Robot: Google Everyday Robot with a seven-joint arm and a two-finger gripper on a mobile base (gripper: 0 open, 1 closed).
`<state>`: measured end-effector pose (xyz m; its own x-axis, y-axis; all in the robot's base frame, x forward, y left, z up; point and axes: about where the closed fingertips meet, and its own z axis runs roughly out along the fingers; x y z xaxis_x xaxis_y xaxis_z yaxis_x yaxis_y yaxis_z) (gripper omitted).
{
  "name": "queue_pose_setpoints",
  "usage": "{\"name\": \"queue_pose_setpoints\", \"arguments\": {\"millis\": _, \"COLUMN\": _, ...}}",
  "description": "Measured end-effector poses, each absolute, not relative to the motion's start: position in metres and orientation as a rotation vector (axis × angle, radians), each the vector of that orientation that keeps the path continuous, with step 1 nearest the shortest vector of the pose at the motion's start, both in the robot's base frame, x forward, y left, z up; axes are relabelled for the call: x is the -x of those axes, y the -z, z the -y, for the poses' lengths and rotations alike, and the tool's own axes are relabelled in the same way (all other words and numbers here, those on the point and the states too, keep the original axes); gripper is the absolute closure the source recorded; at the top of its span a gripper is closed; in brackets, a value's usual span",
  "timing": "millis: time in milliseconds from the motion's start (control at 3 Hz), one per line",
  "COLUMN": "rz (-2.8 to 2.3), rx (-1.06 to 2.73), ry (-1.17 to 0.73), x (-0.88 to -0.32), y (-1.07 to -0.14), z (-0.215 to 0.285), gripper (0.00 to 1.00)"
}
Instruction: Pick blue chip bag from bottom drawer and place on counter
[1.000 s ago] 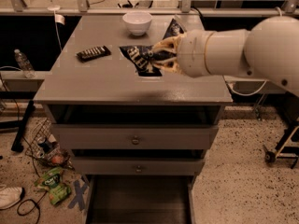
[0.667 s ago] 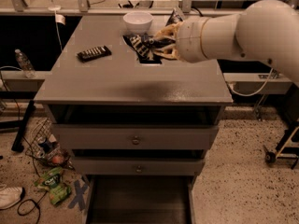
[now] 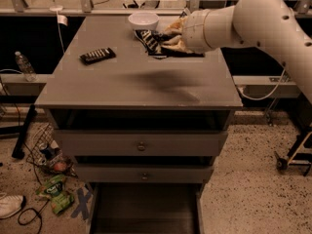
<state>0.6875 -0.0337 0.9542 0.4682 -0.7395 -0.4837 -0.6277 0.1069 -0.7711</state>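
In the camera view, your gripper [image 3: 171, 37] is at the back right of the counter [image 3: 131, 82], at the end of the white arm [image 3: 253, 18] that reaches in from the right. Its fingers are clamped on the bag [image 3: 149, 42], so bag and gripper are one thing for now. The bag sticks out to the left of the fingers, towards the middle of the counter. Its long axis runs roughly from the back left down to the front right, slanted across the top.

You cannot tell from here whether the bag's underside touches the counter or hangs just above it. That is the relation your next move turns on.

The bowl [image 3: 143, 19] sits just behind the bag's far end, very near it. The snack bar lies well apart to the left. The bottom drawer [image 3: 146, 211] stands open at the foot of the cabinet, and nothing can be made out in its dark inside.

As a judgement, the carry looks done and only the setting down is left. Lower straight down and release there. Do not drift back, or the bag's tip could nudge the bowl.
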Motion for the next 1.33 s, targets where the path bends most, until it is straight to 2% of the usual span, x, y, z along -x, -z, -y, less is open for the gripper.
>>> {"name": "queue_pose_setpoints", "arguments": {"millis": 333, "rz": -1.221, "rx": 1.579, "ry": 0.116, "x": -0.6907, "y": -0.9565, "z": 0.0299, "gripper": 0.84}}
{"name": "queue_pose_setpoints", "arguments": {"millis": 1333, "rz": -1.217, "rx": 1.586, "ry": 0.107, "x": -0.69, "y": -0.9534, "z": 0.0242, "gripper": 0.13}}
